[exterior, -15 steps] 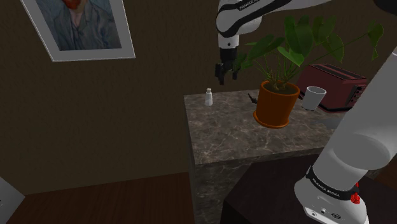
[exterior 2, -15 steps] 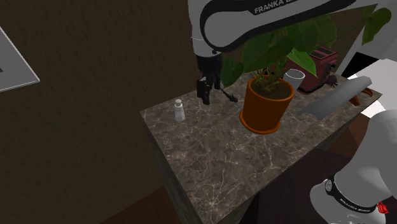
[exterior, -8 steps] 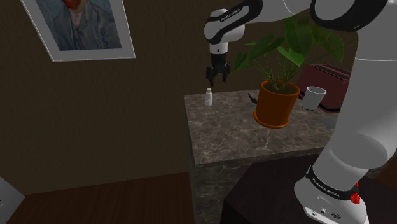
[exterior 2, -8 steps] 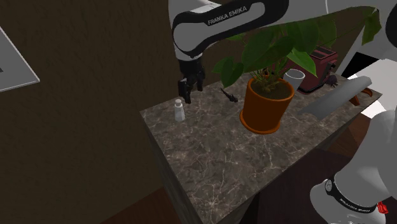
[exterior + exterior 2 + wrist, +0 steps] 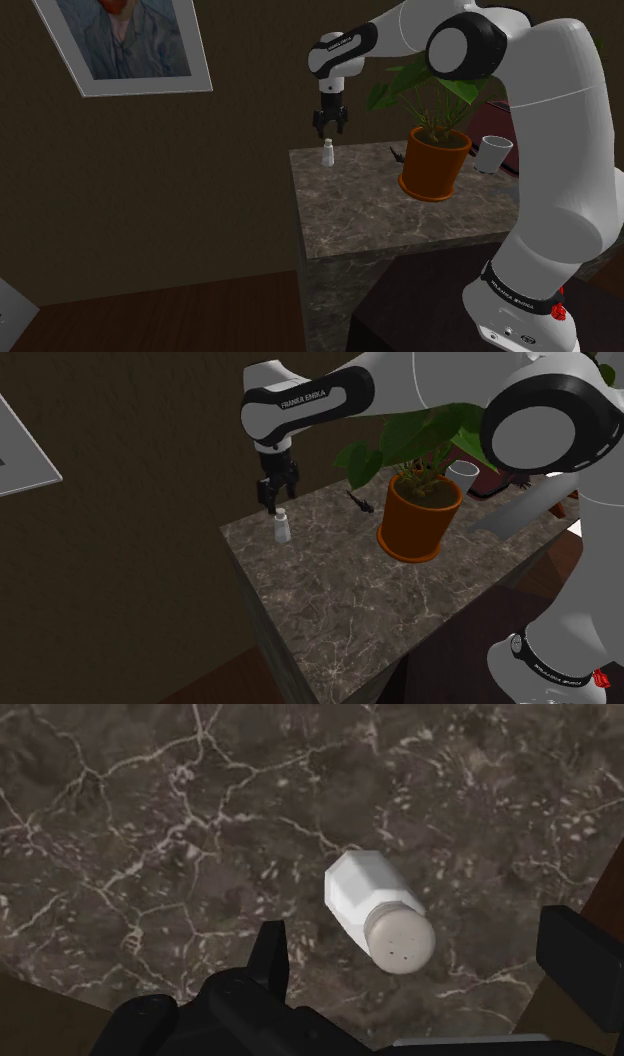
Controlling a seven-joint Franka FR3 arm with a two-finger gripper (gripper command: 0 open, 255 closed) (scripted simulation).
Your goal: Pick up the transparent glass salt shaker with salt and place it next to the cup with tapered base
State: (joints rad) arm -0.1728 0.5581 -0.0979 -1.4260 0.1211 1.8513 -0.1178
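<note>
behind the plant pot, the cup sits part-hidden.

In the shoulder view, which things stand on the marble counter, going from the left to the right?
salt shaker → orange plant pot → white cup

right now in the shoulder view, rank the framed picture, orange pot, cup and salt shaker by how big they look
1. framed picture, largest even though the view's edge cuts it off
2. orange pot
3. cup
4. salt shaker, clearly smallest
</note>
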